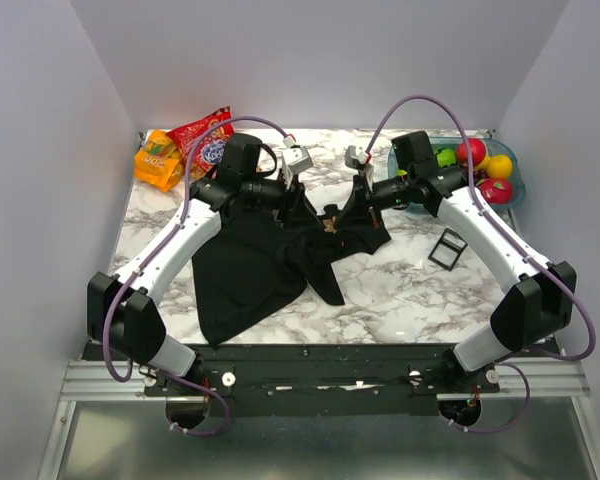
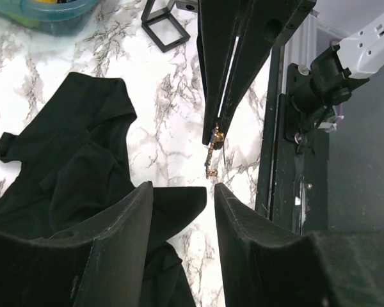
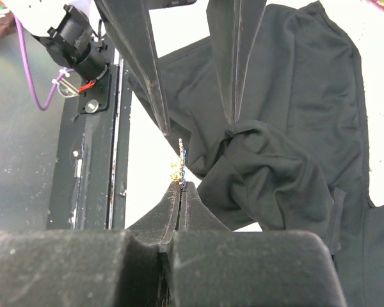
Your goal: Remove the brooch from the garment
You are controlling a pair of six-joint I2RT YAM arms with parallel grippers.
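Note:
The garment [image 1: 245, 270] is a black T-shirt lying crumpled on the marble table, left of centre. The brooch [image 3: 181, 165], a tiny gold glinting ornament, stands pinched in the tips of my right gripper [image 3: 182, 185], which is shut on it. In the left wrist view the brooch [image 2: 212, 137] hangs from those shut fingers over bare marble, just clear of the garment [image 2: 70, 160]. My left gripper [image 2: 182, 188] is open with nothing between its fingers, facing the brooch at close range. From above, the brooch [image 1: 330, 225] sits between the left gripper [image 1: 308, 212] and the right gripper [image 1: 338, 220].
A small black square tray [image 1: 447, 248] lies on the marble to the right of the garment. A teal bin [image 1: 510, 190] with coloured balls stands at the back right. Snack packets [image 1: 180, 145] lie at the back left.

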